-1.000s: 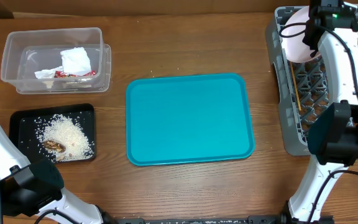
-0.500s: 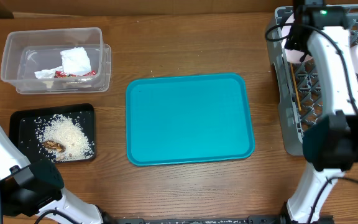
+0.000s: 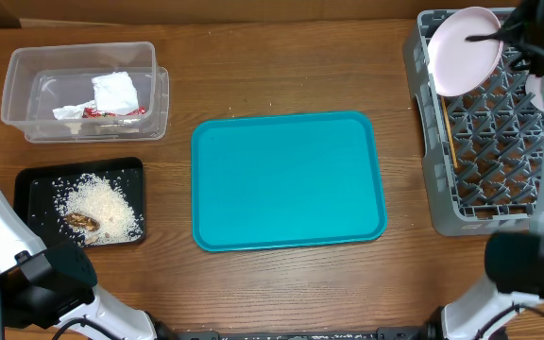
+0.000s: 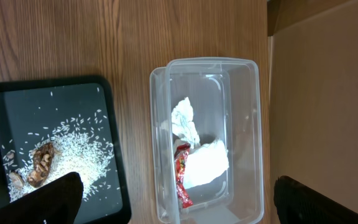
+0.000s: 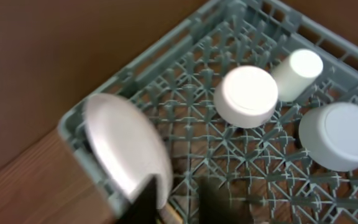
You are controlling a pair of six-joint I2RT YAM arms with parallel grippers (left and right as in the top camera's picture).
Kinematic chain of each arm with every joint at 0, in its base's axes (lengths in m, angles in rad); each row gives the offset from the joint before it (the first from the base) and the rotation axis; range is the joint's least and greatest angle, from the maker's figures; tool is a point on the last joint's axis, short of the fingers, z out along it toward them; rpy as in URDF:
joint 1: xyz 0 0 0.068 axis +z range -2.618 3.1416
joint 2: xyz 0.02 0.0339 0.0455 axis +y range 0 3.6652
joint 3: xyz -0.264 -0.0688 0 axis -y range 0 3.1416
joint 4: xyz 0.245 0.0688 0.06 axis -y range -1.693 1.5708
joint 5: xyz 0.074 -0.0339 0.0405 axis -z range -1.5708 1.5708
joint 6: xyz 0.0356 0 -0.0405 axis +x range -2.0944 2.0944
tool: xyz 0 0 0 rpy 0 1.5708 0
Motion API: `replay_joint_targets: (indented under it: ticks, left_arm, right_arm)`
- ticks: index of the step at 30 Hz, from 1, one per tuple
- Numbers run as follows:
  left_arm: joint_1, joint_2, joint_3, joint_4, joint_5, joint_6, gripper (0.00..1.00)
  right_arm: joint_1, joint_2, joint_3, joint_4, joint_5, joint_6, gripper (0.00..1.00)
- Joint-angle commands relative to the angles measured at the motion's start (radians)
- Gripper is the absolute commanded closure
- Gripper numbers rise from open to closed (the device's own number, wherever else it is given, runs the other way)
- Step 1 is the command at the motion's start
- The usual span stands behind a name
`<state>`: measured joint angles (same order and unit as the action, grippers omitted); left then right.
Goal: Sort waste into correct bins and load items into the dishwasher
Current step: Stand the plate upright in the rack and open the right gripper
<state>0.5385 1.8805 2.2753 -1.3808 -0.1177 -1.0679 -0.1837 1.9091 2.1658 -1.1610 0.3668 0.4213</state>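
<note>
A clear plastic tub (image 4: 205, 68) is seen directly beneath the left gripper (image 4: 176, 186). In it a crumpled white paper napkin (image 4: 207, 163) and a red wrapper (image 4: 182, 180) are held, the wrapper lying against the napkin's edge, with a smaller scrap of white paper (image 4: 184, 121) just beyond them. Off to one side of that gripper a shallow black tray (image 4: 17, 106) is set just beside the tub. Loose white rice grains (image 4: 82, 146) are scattered over it, and a small brown food scrap (image 4: 41, 163) lies among them. The left fingers (image 4: 51, 202) are spread wide, one at each lower corner of the wrist view, and nothing is gripped or touched by them. A grey dish rack (image 5: 191, 68) is spread under and ahead of the right gripper (image 5: 180, 202). A round white plate (image 5: 126, 149) is stood on edge in the rack's corner, just beside one finger. Farther ahead an upturned white bowl (image 5: 247, 93), a second pale bowl (image 5: 344, 134) and a white cup-shaped piece (image 5: 297, 68) are set on the pegs. Thin wooden chopsticks (image 3: 450, 142) are laid in the rack along its wall. The right fingers (image 5: 145, 202), dark and blurred, are parted with lattice visible between them, and nothing is held. Whether the nearer one touches the plate cannot be told. A teal serving tray (image 3: 288, 179) lies on the wooden table (image 3: 281, 57), well apart from both grippers.
</note>
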Motion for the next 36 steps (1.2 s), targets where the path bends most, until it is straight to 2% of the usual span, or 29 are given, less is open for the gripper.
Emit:
replay_joint_targets:
  ticks: [1, 7, 13, 18, 23, 30, 36]
  left_arm:
    - [-0.002, 0.005, -0.002, 0.0, -0.02, -0.01, 0.0]
    - [-0.002, 0.005, -0.002, 0.0, -0.02, -0.01, 0.0]
    - [-0.002, 0.005, -0.002, 0.0, -0.02, -0.01, 0.0]
    - [-0.002, 0.005, -0.002, 0.0, -0.02, -0.01, 0.0]
    - [-0.002, 0.005, -0.002, 0.0, -0.02, -0.01, 0.0]
    - [-0.002, 0.005, -0.002, 0.0, -0.02, -0.01, 0.0]
    - [-0.002, 0.005, -0.002, 0.0, -0.02, -0.01, 0.0]
  right_arm:
    - [-0.102, 0.065, -0.007, 0.036, -0.123, 0.057, 0.96]
    - [-0.243, 0.202, -0.007, 0.129, -0.551, 0.043, 0.96]
    - [-0.241, 0.322, -0.007, 0.189, -0.74, 0.012, 0.96]
    - [-0.231, 0.337, -0.006, 0.217, -0.824, 0.008, 0.96]
    - [-0.237, 0.334, -0.006, 0.27, -1.067, -0.01, 0.96]
    - [-0.255, 0.307, -0.006, 0.227, -1.075, -0.006, 0.96]
    - [-0.284, 0.166, -0.006, 0.136, -0.995, -0.007, 0.96]
